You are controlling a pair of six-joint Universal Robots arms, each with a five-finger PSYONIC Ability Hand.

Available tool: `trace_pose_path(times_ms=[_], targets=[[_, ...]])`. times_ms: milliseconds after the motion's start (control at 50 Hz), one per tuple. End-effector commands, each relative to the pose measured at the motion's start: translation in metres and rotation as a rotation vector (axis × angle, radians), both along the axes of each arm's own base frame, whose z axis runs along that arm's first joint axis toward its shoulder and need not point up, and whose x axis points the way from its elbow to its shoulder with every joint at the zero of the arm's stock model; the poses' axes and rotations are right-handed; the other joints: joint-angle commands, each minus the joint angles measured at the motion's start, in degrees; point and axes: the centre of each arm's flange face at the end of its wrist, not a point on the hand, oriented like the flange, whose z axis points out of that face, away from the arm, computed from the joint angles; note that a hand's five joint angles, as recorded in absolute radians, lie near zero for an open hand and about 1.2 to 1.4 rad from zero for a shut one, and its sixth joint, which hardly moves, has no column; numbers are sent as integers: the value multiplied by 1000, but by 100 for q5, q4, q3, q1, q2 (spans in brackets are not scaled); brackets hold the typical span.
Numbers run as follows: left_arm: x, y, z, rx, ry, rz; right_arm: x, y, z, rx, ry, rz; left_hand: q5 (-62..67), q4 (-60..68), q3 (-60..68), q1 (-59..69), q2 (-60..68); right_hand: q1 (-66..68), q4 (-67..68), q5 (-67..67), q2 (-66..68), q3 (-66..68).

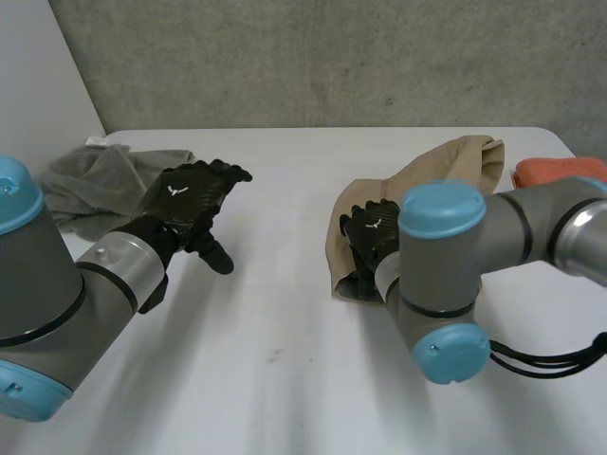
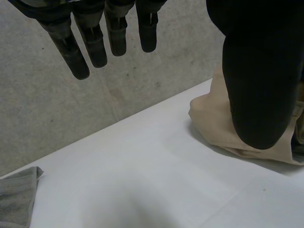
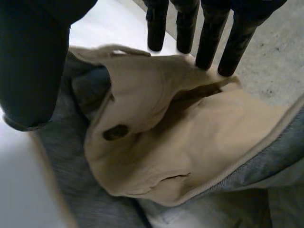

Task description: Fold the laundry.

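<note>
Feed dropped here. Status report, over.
Left robot hand open above table. Right robot hand open over crumpled beige garment. Grey cloth, orange cloth lie aside.

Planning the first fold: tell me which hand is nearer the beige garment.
Right. The right hand is over the beige garment; the left hand is apart, by the grey cloth.

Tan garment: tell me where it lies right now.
In the head view the tan garment lies on the white table's right side, its near end under the right hand, an orange cloth just right of it.
</note>
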Motion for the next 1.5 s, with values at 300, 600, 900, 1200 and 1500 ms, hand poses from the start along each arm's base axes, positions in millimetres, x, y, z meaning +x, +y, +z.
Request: trace_pose_path(times_ms=[300,600,900,1200,1500], targets=[[4,-45,2,-106,37,52,-8,20,139,-341,-171,115,-418,-438,-499,-460,-433,6638,6424,6337,6381,6379],[-22,-103,-57,-43,18,-18,-34,83,192,-206,-167,389,-435,-455,-516,-477,-451,6638,6424,6337,6381,6379],[-66,-75,-100,56,33,-307,-41,95,186,-129,-182,389,-419,-439,-499,-460,-434,6638,6424,6337,6381,6379],[-95,-75,-91,16,94,-253,-51,79,183,-96,-210,323,6555,6535,6474,6514,6540,6638,6424,6337,6381,6379],[-62,-98,71,-543,156,-71,-73,-49,215,-297,-239,70,6560,6540,6479,6519,6545,6638,6424,6337,6381,6379]])
